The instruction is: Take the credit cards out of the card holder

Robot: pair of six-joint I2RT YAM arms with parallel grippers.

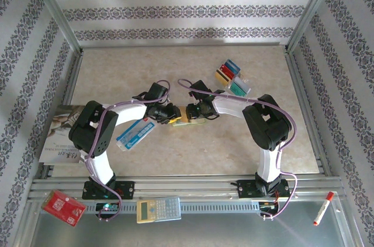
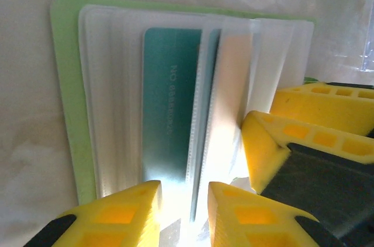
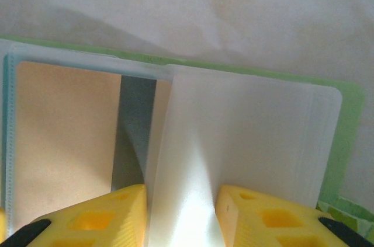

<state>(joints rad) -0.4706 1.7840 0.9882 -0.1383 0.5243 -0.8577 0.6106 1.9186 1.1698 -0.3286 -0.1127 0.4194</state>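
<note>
White-and-black arms point(image 1: 103, 159), lilac cables point(image 1: 125, 104) — yellow fingers point(image 2: 120, 215) with square recesses.

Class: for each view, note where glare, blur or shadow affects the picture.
Left wrist view: white glare washes out the clear plastic sleeves of the lime-green card holder; the teal plastic card shows its print; the yellow end effector fingers are blurred. Right wrist view: similar glare on the sleeve between the fingers. Top external view: evenly lit, sharp, soft shadows under the arms.

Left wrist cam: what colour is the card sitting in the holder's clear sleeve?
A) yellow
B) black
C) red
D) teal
D: a teal card with pale printed digits shows through a clear sleeve of the green card holder.
</note>
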